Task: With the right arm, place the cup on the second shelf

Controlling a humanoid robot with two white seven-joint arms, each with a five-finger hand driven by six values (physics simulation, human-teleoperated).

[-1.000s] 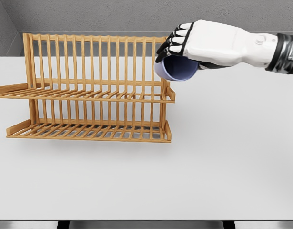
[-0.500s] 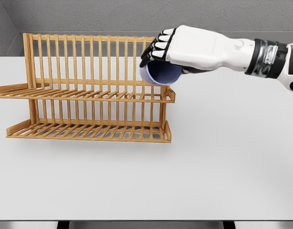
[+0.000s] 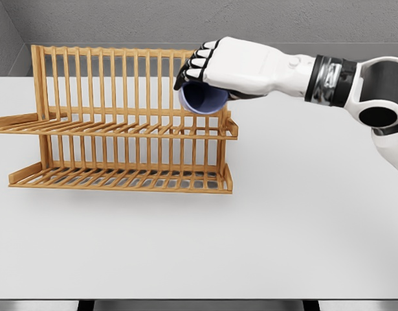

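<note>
Right robot hand curled shut round the small blue cup, tipped mouth-forward above the rack's upper shelf, 3 o'clock end. Looked light, rigid, probably slick; gripped from above round the body.

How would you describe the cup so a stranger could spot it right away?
Find the two-tier wooden dish rack on the white table. Above its upper shelf's right end, the right hand grips a cup. It's the only blue, rounded thing there.
</note>
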